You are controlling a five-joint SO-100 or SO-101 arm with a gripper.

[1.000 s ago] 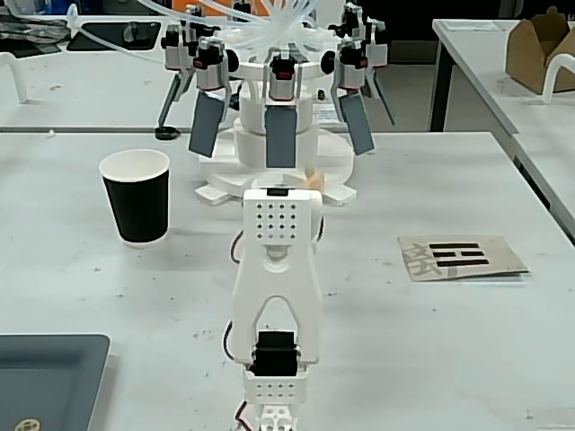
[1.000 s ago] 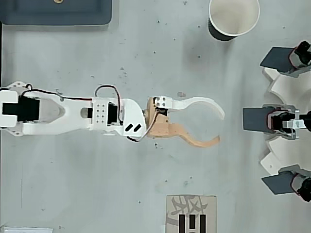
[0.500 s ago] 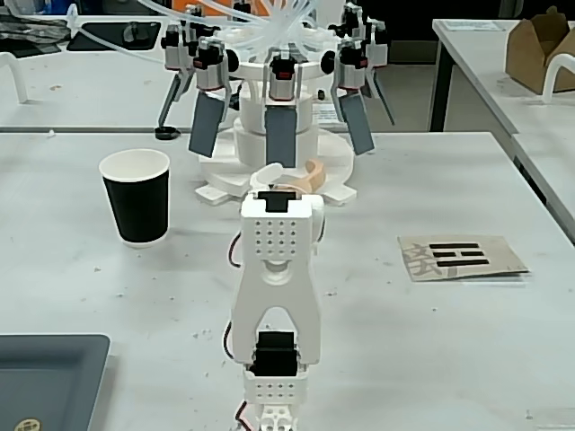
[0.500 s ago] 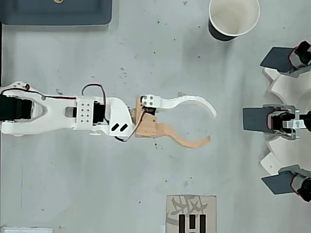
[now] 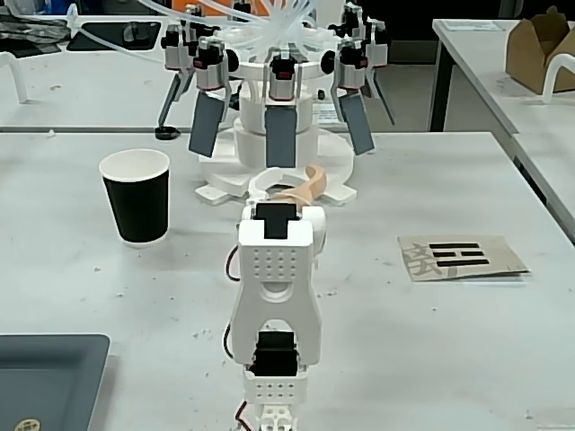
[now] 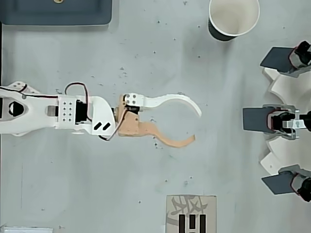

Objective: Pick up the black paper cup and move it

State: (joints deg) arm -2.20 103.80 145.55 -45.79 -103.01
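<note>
- The gripper (image 6: pixel 197 126) sits near the middle of the overhead view with its jaws spread wide and nothing between them; one finger is white, the other tan.
- In the fixed view the gripper (image 5: pixel 289 182) is mostly hidden behind the arm's own white body, so only the curved fingertips show above it.
- The cup (image 6: pixel 233 17) stands upright at the top edge of the overhead view, right of centre, well apart from the jaws and off to one side of where they point.
- In the fixed view the cup (image 5: pixel 136 196) is at middle left on the table (image 5: pixel 431 341), with clear surface all round it.
- Step in hand, as I judge it: the approach has not yet reached the cup, and no grasp has begun.
- The next move calls for swinging the arm toward the cup, bringing the open jaws level with its wall, one finger on each side, then closing gently, since thin paper will likely crush.
- A white rig (image 5: pixel 274 99) with grey paddles stands at upper centre of the fixed view, just beyond the gripper and right of the cup; a wide swing could clip it.
- A dark tray (image 6: pixel 56 11) lies at the upper left of the overhead view, and a printed card (image 6: pixel 190 213) at the bottom edge; neither blocks the path.
</note>
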